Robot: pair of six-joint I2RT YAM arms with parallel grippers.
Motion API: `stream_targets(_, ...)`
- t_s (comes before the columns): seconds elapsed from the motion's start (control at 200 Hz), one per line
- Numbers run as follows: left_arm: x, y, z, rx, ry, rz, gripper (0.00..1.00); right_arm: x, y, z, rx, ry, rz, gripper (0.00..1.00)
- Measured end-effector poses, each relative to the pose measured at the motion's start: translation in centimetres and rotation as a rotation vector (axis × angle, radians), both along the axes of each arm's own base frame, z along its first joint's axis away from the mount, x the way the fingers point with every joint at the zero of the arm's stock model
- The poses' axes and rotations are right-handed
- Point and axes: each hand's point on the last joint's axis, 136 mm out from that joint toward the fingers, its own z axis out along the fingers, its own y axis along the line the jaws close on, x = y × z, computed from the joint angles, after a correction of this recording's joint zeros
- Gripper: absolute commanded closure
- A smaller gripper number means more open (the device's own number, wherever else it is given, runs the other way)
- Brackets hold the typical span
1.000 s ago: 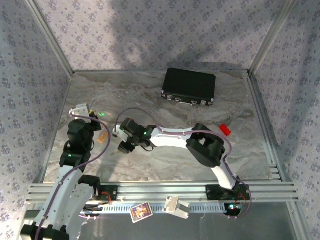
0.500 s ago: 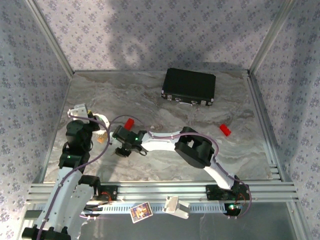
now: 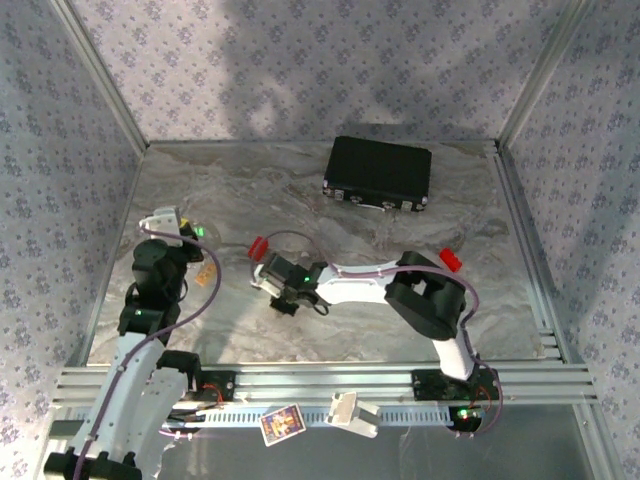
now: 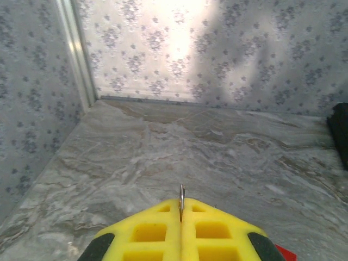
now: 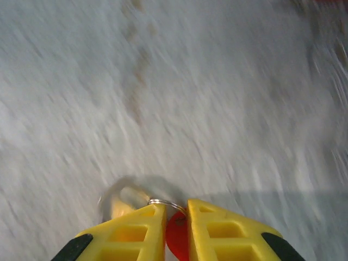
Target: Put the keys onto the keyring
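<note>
Your right jaws have drawn away from the left and narrowed onto the red key (image 5: 175, 237) just above the counter (image 3: 350, 335); left jaws stay clamped on a silvery sliver (image 4: 181, 196), so threading looks unfinished.

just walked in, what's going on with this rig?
Two arms are working on getting keys onto a keyring. The left pincer is shut on a thin silvery piece that pokes up between its tips. The right pincer reaches across to the left-centre of the table, closed around a red key with a small wire ring at its top. That wrist view is blurred.
</note>
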Motion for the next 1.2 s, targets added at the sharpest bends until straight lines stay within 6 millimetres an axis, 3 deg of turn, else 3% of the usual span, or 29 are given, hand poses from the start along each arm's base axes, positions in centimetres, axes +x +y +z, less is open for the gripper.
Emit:
stream_targets(0.275, 1.0, -5.0, -1.4, -0.037, 0.074, -0.271, 1.0, -0.2, -7.2, -0.3, -0.066, 0.052, -0.167, 0.84)
stream_targets(0.525, -0.9, -12.8, 1.3, 0.026, 0.035, -0.65, 1.0, 0.3, -11.2, -0.4, -0.079, 0.106, -0.329, 0.78)
stream_targets(0.675, -1.9, -16.4, -0.4, 0.05, 0.107, -0.826, 1.0, 0.3, -13.2, -0.4, -0.07, 0.141, -0.404, 0.72)
stream_targets(0.924, -3.4, -19.1, -4.3, 0.07, 0.246, -0.988, 1.0, 0.0, -13.5, -0.1, -0.02, 0.204, -0.432, 0.66)
stream_targets(1.204, -3.4, -19.4, -4.1, 0.089, 0.223, -1.009, 1.0, 1.5, -14.8, 2.9, 0.138, 0.26, -0.595, 0.61)
